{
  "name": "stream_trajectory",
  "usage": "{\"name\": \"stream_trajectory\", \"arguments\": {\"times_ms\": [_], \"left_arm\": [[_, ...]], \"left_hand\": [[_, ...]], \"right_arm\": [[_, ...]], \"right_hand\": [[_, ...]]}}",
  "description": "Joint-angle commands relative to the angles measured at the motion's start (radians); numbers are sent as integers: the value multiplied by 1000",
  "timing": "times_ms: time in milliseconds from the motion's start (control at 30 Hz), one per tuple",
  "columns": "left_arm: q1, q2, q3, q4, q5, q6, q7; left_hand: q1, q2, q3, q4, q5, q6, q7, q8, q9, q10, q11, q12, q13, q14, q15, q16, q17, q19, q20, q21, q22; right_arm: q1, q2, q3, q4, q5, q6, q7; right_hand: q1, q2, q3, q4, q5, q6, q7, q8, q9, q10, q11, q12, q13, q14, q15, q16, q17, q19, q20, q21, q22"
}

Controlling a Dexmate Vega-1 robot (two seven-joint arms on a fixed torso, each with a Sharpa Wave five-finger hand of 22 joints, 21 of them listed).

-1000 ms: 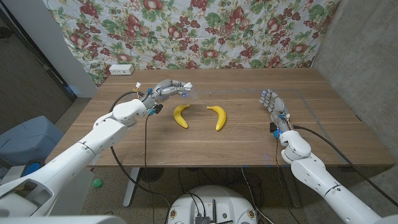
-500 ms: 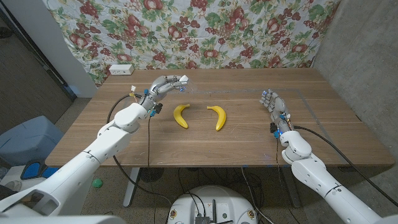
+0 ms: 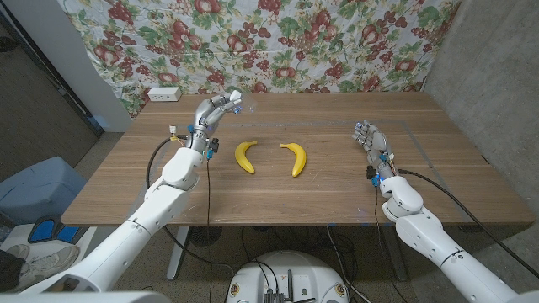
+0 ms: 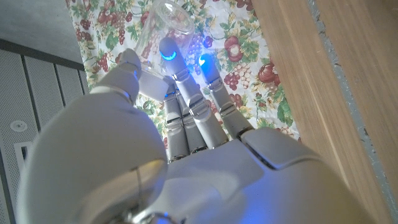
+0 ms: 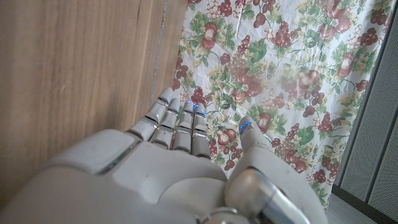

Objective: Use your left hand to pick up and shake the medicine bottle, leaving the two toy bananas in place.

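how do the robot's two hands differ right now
The left hand holds a clear bottle in its fingers; the right hand holds nothing. The left hand is raised over the table's far left part, while the right hand sits low at the right side with its fingers straight. Both are pale grey, and both are apart from the two bananas between them.

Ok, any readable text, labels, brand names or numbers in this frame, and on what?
None can be read.
The medicine bottle in the left hand looks clear; no label legible.
The white power strip at the table's far edge: any markings are too small.
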Motion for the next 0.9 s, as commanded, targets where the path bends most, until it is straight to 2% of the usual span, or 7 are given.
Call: {"name": "stream_trajectory", "arguments": {"times_ms": [33,233,333,600,900], "left_arm": [[17,-44,-16,6,18,-32,53],[12,-37,-12,2,17,-9,48],[6,-16,-7,-12,7,36,31],[-32,86,19,-71,-31,227,-53],[-95,173,63,-105,-35,386,-136]], "left_hand": [[133,138,15,7,8,146,-57,21,97,282,-181,-1,337,5,-6,-4,2,-7,-140,10,0],[133,138,15,7,7,148,-60,21,96,284,-182,0,340,7,-6,-5,5,-9,-140,15,-1],[133,137,16,7,7,148,-59,20,96,285,-182,-1,341,7,-6,-6,6,-10,-140,17,-1],[134,137,16,6,7,150,-60,19,96,286,-183,-3,340,8,-6,-8,7,-10,-139,21,-2],[134,136,17,6,6,151,-59,18,96,286,-182,-7,337,10,-7,-9,10,-12,-138,27,-3]], "right_arm": [[11,-1,0,15,5,-3,11],[14,-1,1,19,8,-5,11],[16,1,1,22,10,-4,12],[24,3,-1,31,10,-6,16],[27,5,-3,34,9,-7,13]], "right_hand": [[-1,-10,-5,0,4,4,0,1,2,9,1,-1,2,9,-3,-5,2,11,-1,-6,5],[-2,-10,-5,0,4,4,0,1,2,10,3,-1,2,9,-1,-6,1,12,0,-9,5],[-2,-10,-5,0,4,4,0,1,2,10,2,-1,2,9,-2,-6,1,12,-1,-10,5],[-2,-10,-5,0,4,4,1,1,2,10,3,-1,2,10,-2,-6,1,13,-1,-14,5],[-2,-9,-6,0,4,4,0,1,2,10,2,-1,1,10,-1,-7,0,15,-1,-19,5]]}}
